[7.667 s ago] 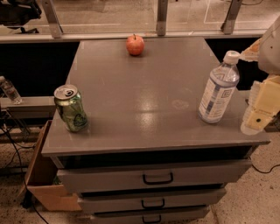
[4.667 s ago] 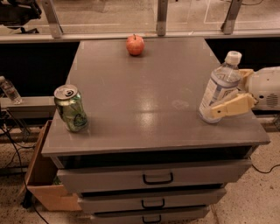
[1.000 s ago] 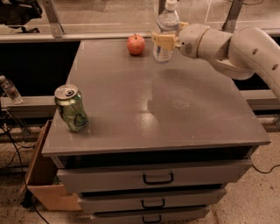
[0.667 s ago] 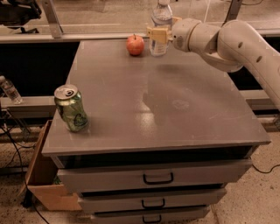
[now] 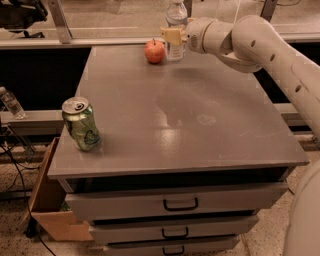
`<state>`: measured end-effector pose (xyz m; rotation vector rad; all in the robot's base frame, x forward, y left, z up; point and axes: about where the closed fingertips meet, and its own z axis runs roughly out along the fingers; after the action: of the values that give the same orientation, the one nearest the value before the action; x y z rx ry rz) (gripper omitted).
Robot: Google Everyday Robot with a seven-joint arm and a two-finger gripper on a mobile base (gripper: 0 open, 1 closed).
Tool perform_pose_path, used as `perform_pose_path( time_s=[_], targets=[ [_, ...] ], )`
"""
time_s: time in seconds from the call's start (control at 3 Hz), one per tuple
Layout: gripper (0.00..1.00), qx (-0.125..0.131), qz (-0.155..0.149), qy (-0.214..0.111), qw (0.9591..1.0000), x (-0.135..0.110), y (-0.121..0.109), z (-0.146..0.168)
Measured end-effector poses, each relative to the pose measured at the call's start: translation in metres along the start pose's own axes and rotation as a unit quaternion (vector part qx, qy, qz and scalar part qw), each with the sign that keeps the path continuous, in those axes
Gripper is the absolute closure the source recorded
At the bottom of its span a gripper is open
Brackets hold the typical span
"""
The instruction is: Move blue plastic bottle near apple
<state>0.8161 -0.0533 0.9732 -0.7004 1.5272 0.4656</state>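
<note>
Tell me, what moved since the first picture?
The gripper grabbed the blue plastic bottle and carried it across the table to the far edge, right beside the apple, where it holds it. The apple and the green can stayed put.

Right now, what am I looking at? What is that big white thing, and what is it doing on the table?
The white thing is a robot arm reaching in from the right. At its tip is the gripper, a two-finger clamp, shut on a blue plastic bottle at the far edge of the grey table, just right of a red apple. A green soda can stands near the front left corner. One camera looks down on it all from the front; where it is mounted I cannot tell.
</note>
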Motion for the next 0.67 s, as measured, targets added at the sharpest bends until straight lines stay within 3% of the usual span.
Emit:
perform_pose_path(
  time_s=[0.67],
  targets=[
    [1.00,0.011,0.015,0.021,0.9996,0.015,-0.014,0.026]
  ],
)
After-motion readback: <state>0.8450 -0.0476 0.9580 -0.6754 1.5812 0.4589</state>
